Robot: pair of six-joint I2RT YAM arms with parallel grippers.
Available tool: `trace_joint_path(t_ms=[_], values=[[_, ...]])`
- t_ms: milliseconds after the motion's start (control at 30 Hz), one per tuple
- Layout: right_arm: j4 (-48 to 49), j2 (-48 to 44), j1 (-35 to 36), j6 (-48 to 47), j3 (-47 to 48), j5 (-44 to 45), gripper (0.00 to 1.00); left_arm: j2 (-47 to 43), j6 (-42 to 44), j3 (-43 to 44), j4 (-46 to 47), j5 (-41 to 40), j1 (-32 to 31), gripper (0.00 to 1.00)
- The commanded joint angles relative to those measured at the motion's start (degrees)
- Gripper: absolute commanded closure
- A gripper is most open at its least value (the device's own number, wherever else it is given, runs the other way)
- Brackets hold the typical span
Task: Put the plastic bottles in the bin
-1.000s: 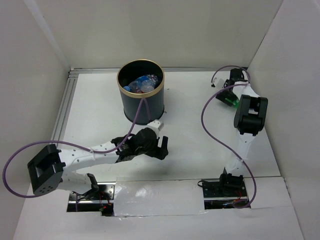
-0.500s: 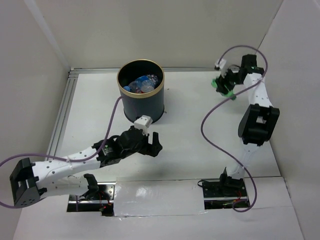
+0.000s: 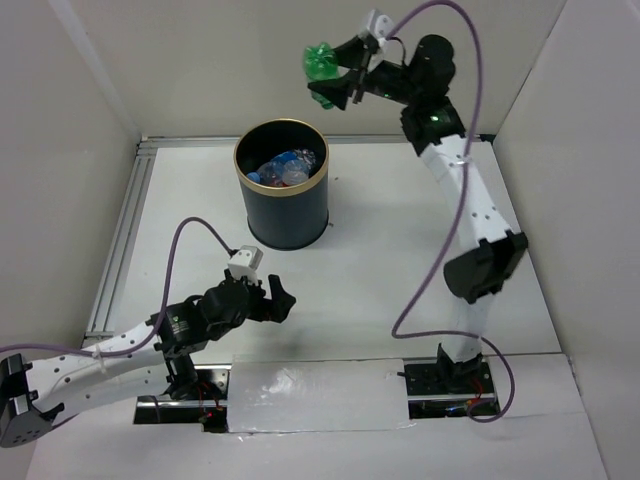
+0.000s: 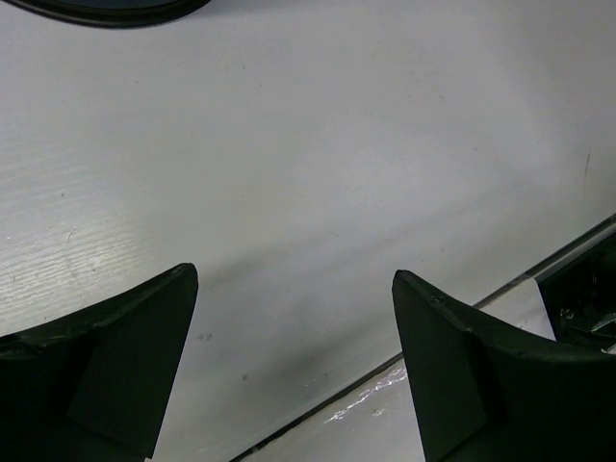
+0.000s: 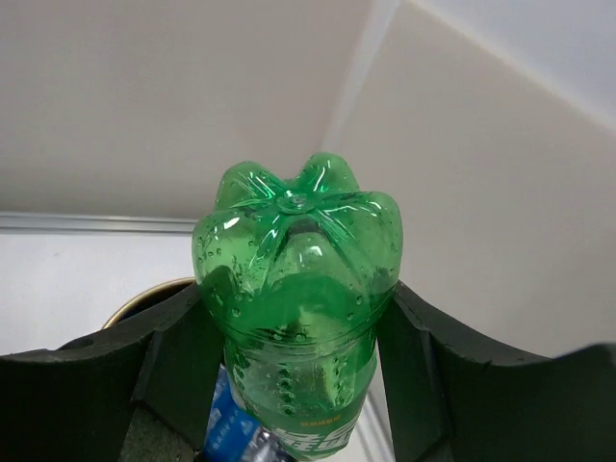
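My right gripper (image 3: 335, 82) is raised high above the table, up and to the right of the bin (image 3: 283, 198), and is shut on a green plastic bottle (image 3: 320, 63). In the right wrist view the green bottle (image 5: 298, 298) sits between the fingers (image 5: 183, 356) with its base pointing up, and the bin's gold rim (image 5: 149, 296) shows below. The dark bin holds several clear bottles (image 3: 285, 167) with blue labels. My left gripper (image 3: 278, 302) is open and empty, low over the table in front of the bin; its fingers (image 4: 125, 356) frame bare table.
White walls close in the table on three sides. A metal rail (image 3: 122, 235) runs along the left edge. A taped seam (image 4: 414, 361) and the arm base plates (image 3: 445, 385) lie at the near edge.
My right arm has lifted the green bottle from the far right of the table up and left toward the bin. My left arm has drawn back toward the near left.
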Motion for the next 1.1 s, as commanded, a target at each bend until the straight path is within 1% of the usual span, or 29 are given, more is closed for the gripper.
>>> trace_joint_path(t_ms=[0, 67, 133, 200, 267, 300, 333, 367, 467, 500, 533, 600, 633, 667, 700, 767, 800, 833, 867, 933, 967, 1000, 1033, 1067], values=[[4.4, 10.9, 3.8, 11.8, 6.7, 2.7, 0.68, -1.9, -2.2, -0.8, 2.3, -1.8, 0.2, 0.06], [3.9, 14.0, 4.9, 12.6, 8.8, 3.4, 0.65, -1.9, -2.2, -0.8, 1.6, -2.4, 0.2, 0.06], [0.5, 17.3, 5.8, 8.4, 10.1, 5.5, 0.64, -1.2, -2.2, -0.3, 0.8, -2.4, 0.2, 0.06], [-2.3, 18.6, 6.4, 6.0, 10.8, 6.3, 0.57, -0.7, -2.2, 1.1, -0.2, -2.4, 0.2, 0.06], [-4.4, 19.2, 6.4, 6.0, 10.8, 5.7, 0.47, -0.2, -1.6, 1.1, -0.2, -2.4, 0.2, 0.06], [-5.1, 19.2, 6.4, 5.5, 10.8, 5.1, 0.32, -0.2, -1.6, 1.1, -0.2, -2.4, 0.2, 0.06], [-6.5, 18.4, 5.8, 5.5, 10.1, 5.1, 0.15, -0.2, -1.1, 1.1, -0.2, -2.4, 0.2, 0.06], [-7.6, 17.7, 5.8, 4.8, 10.1, 5.1, 0.0, -0.2, -1.1, 1.1, 0.6, -2.4, 0.2, 0.06], [-10.9, 14.0, 5.3, 4.8, 10.1, 9.8, 0.0, 1.0, 0.2, 2.2, 1.3, -2.4, 0.2, 0.06], [-11.7, 12.8, 4.8, 6.5, 10.1, 13.5, 0.0, 1.6, 1.0, 2.8, 1.3, -2.4, 0.2, 0.06], [-12.8, 11.5, 3.7, 6.6, 10.1, 15.4, 0.0, 2.5, 1.0, 3.8, 1.3, -2.4, 0.2, 0.06], [-17.4, 7.8, 1.8, 6.6, 10.1, 18.3, 0.0, 3.6, 2.6, 5.1, 1.3, -2.4, 0.2, 0.05], [-19.5, 6.8, -0.9, 5.9, 10.1, 19.8, 0.0, 4.1, 3.1, 6.3, 1.3, -2.4, 0.2, 0.05], [-24.3, 4.3, -2.5, 5.9, 9.2, 20.5, 0.0, 4.9, 3.6, 6.9, 1.3, -1.9, 0.2, 0.05], [-26.5, 2.8, -4.0, 5.0, 7.8, 21.6, 0.0, 4.9, 4.2, 7.4, 1.3, -1.9, 0.2, 0.02], [-29.6, -1.0, -6.6, 5.0, -1.0, 31.0, 0.0, 5.5, 5.7, 8.1, 2.5, -1.1, 0.2, 0.0], [-31.9, -5.7, -6.6, 5.0, -4.9, 35.5, 0.0, 5.5, 5.7, 8.1, 3.0, -0.4, 0.2, 0.0], [-31.9, -8.5, -6.6, 5.0, -14.5, 45.2, 0.0, 6.1, 6.5, 8.1, 4.2, -0.4, 0.2, 0.0], [-30.1, -14.9, -7.9, 5.0, -20.2, 48.6, 0.0, 6.1, 6.5, 8.6, 4.8, -0.4, 0.2, 0.0], [-25.5, -22.4, -9.3, 2.8, -32.6, 52.8, 0.0, 7.4, 7.2, 8.6, 5.3, 0.2, 0.7, 0.0], [-22.9, -26.3, -11.1, 1.9, -44.7, 54.5, 0.0, 7.9, 7.2, 9.2, 5.9, 0.9, 0.7, 0.0], [-18.5, -33.8, -11.6, 1.0, -50.3, 55.8, 0.0, 8.6, 7.2, 9.2, 5.9, 0.9, 0.7, 0.0], [-16.9, -37.2, -11.6, 1.8, -55.1, 57.9, 0.0, 9.4, 7.9, 10.0, 5.9, 1.6, 0.7, 0.0], [-16.2, -40.2, -11.6, 1.8, -62.9, 58.6, 0.0, 11.1, 7.9, 10.6, 5.4, 1.6, 1.3, 0.0]])
